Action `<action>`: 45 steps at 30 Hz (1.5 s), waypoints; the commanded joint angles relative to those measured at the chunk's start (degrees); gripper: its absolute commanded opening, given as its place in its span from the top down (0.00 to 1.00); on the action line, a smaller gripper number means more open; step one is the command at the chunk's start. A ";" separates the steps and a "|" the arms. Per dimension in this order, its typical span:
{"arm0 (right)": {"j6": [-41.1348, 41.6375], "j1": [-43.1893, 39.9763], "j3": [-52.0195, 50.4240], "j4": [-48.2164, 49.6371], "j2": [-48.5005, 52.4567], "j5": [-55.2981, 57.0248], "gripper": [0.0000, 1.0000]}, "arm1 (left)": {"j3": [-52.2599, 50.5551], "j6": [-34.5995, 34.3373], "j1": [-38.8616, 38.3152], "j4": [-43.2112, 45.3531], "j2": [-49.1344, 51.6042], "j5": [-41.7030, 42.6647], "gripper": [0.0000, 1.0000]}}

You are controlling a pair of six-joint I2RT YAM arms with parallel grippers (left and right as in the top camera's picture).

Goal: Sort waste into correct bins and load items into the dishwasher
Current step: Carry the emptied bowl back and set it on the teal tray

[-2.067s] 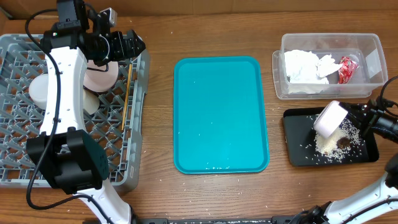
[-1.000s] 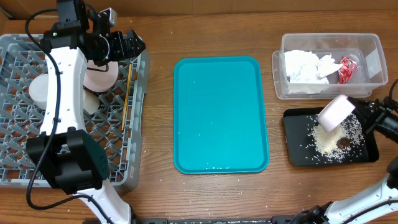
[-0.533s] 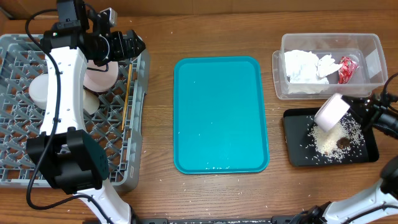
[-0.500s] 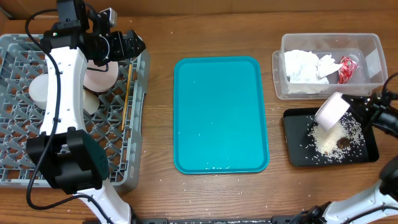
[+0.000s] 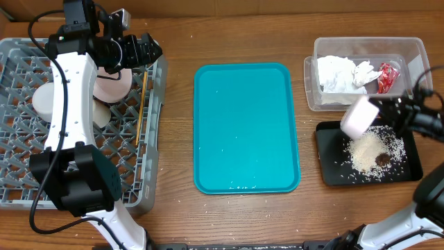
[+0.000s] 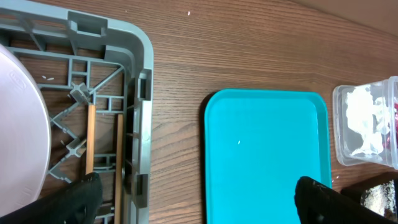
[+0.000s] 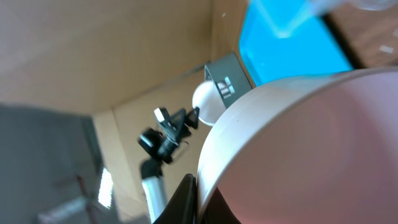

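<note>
A: Right hand?
B: Pinched on small white cup, tipped over black tray upper-left corner, frame right. Rice piled in tray. Napkins, red wrapper in clear tub behind.
A: Left hand?
B: Spread wide, upper left, over dish rack corner.

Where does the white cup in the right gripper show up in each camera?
Overhead: white cup at right, tilted over the black tray.
Left wrist: not in it.
Right wrist: cup fills the lower right.
Shared landmark: teal tray.
</note>
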 commanded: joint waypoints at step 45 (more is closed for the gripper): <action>44.98 68.32 32.20 31.50 11.85 82.18 0.41 | 0.87 -4.26 -0.37 -1.62 -0.31 1.97 0.00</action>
